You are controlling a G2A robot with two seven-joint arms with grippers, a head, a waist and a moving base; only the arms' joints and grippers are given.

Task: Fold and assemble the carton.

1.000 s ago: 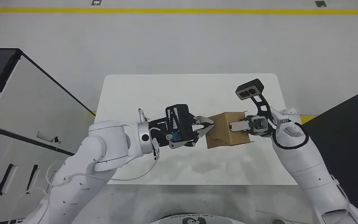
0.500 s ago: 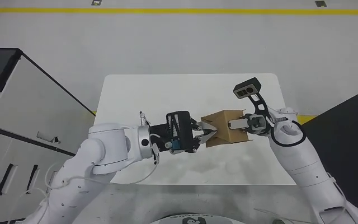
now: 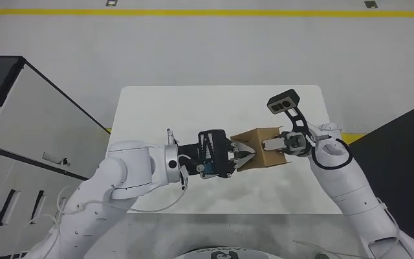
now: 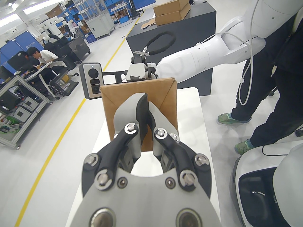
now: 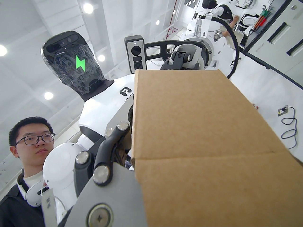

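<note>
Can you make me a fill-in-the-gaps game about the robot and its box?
1. The carton is coloured ____.
2. The table under it is coloured ____.
3. The left gripper and the right gripper are at opposite ends of the ____.
4. The line on the floor beyond the table is coloured ____.

Missing words: brown; white; carton; yellow.

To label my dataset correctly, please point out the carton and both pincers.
carton [image 3: 261, 144], top view, on its upper brown face.
left pincer [image 4: 142, 102], left wrist view, between its fingertips.
right pincer [image 3: 275, 144], top view, between its fingertips.
</note>
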